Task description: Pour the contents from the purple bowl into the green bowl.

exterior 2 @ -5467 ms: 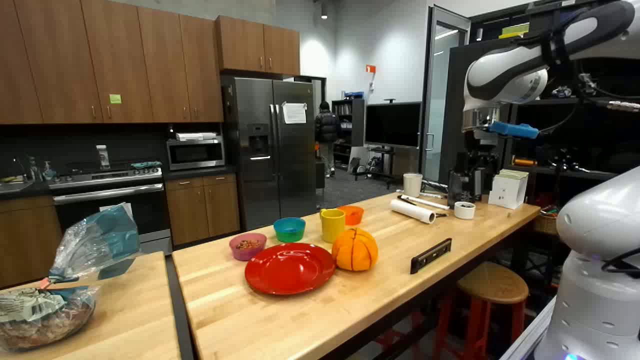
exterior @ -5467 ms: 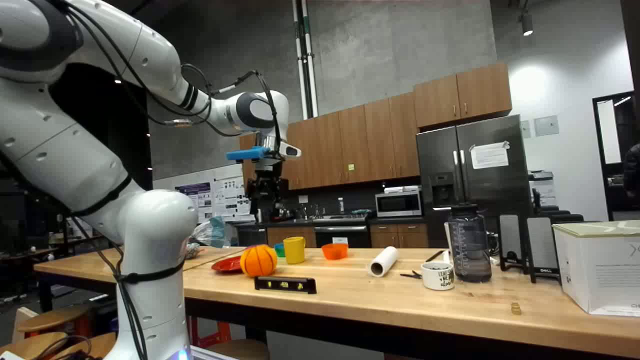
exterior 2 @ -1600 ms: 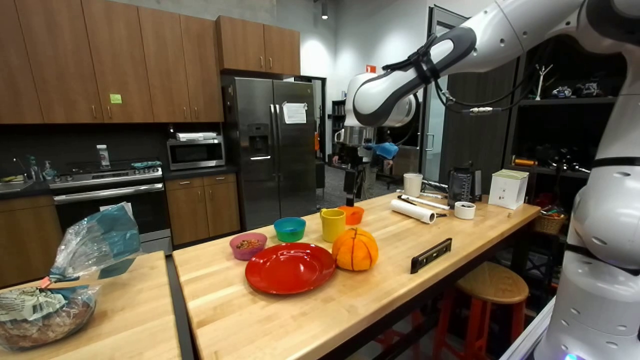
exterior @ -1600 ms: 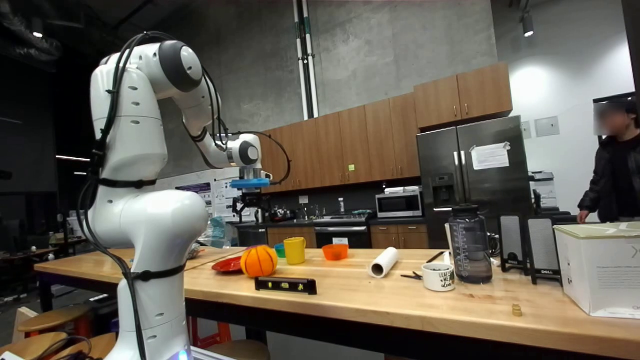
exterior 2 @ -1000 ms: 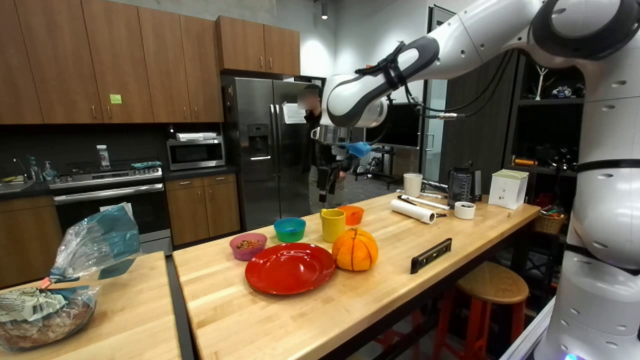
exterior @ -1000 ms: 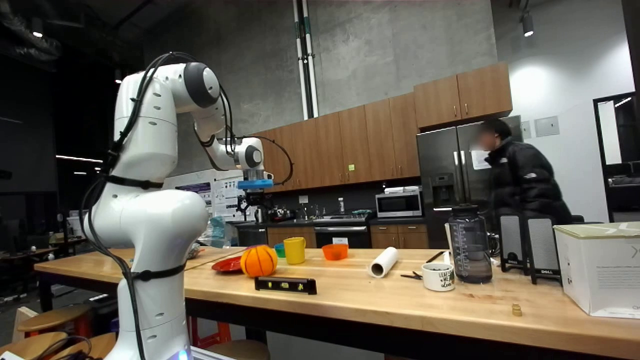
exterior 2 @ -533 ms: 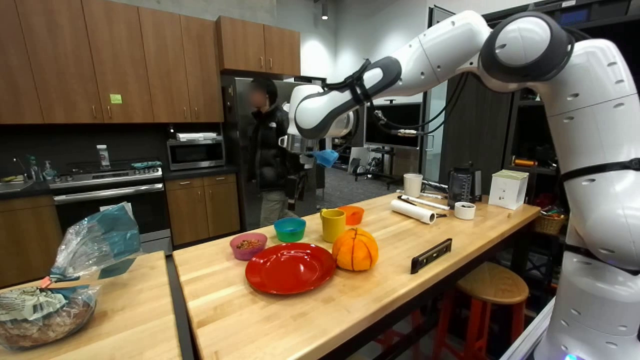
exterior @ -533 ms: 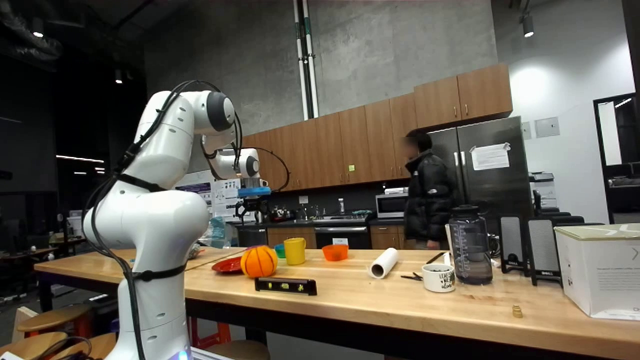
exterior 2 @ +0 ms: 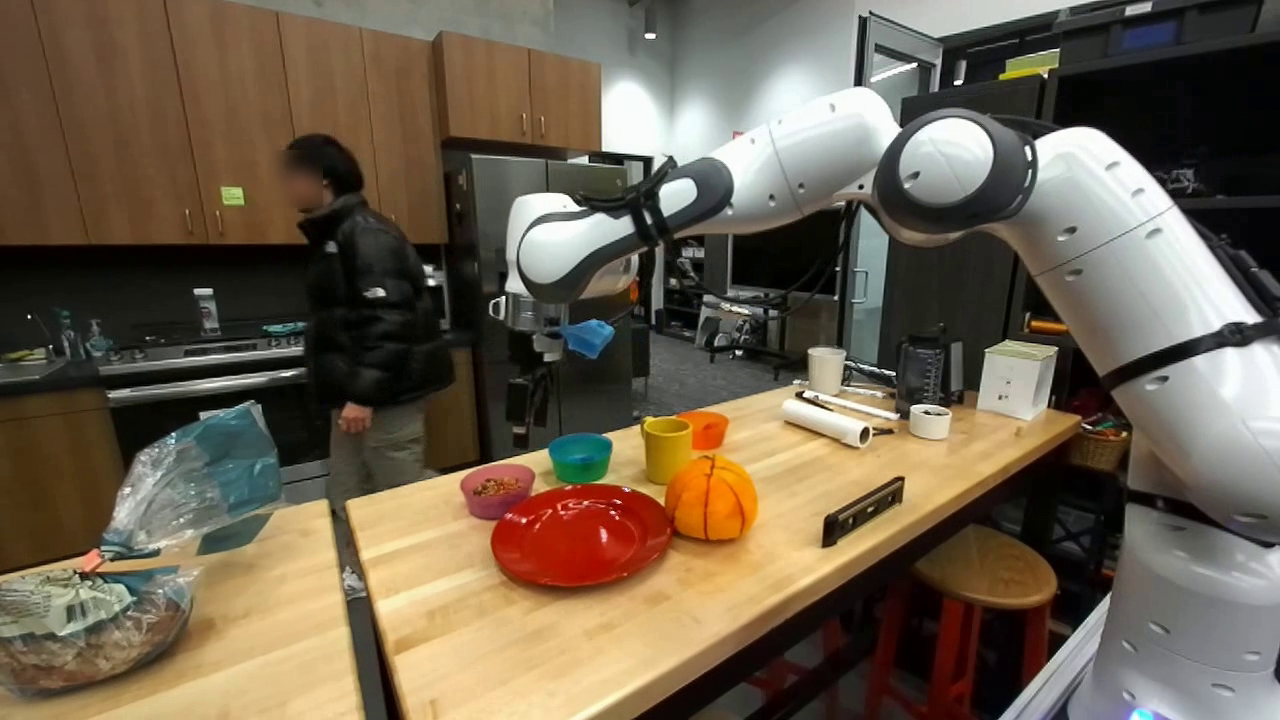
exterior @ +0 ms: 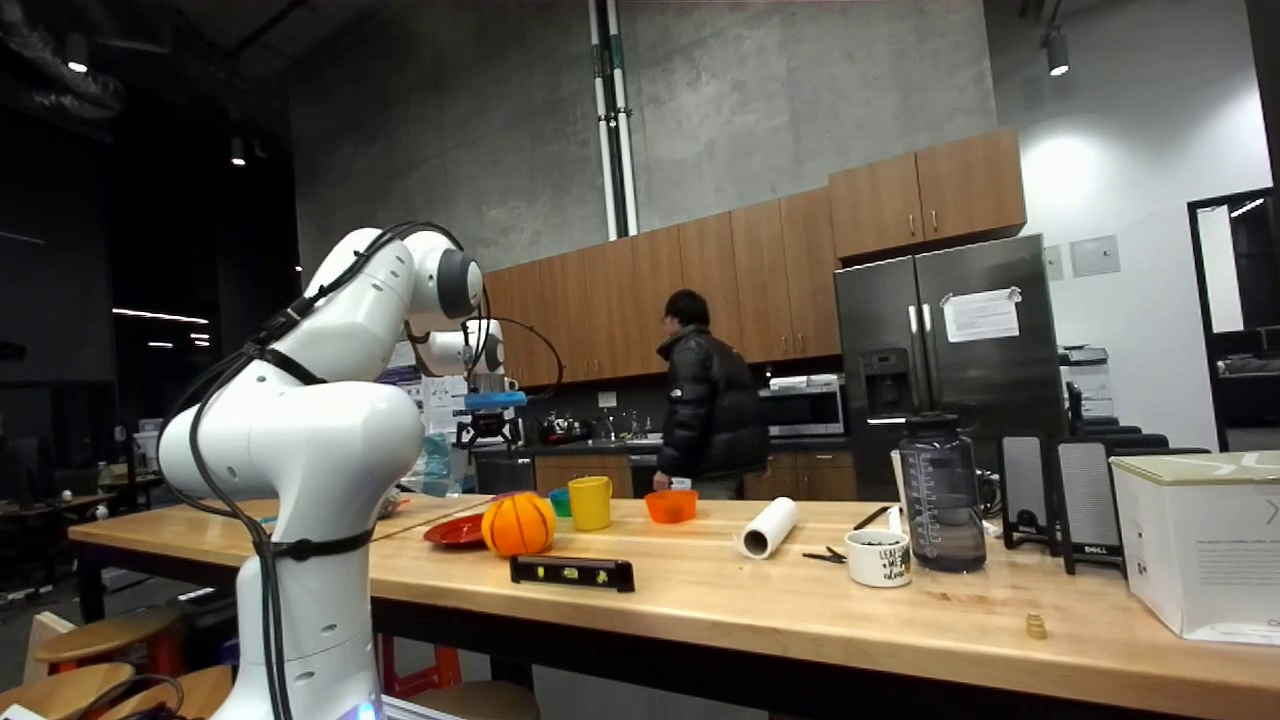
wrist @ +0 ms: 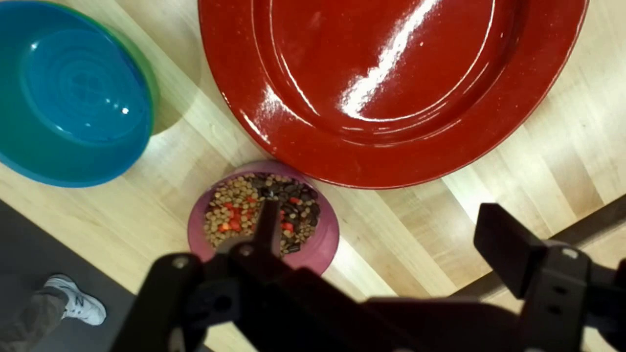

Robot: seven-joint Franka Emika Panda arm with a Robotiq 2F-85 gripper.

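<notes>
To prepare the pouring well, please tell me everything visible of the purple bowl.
The purple bowl is round, pinkish and plastic-looking, widening to its rim. Ungripped, it stands upright on the wooden table, with tan, dark brown and red bits inside. Whether it touches the red plate beside it is unclear. One finger of the open gripper partly hides it in the wrist view.

In the wrist view, we see white shine on the red plate (wrist: 415, 83), shadow by the green bowl (wrist: 73, 102), and a dark, fuzzy end effector (wrist: 380, 212). In both exterior views, a lamp (exterior: 1056, 52) brightens the wall (exterior: 1075, 165).
</notes>
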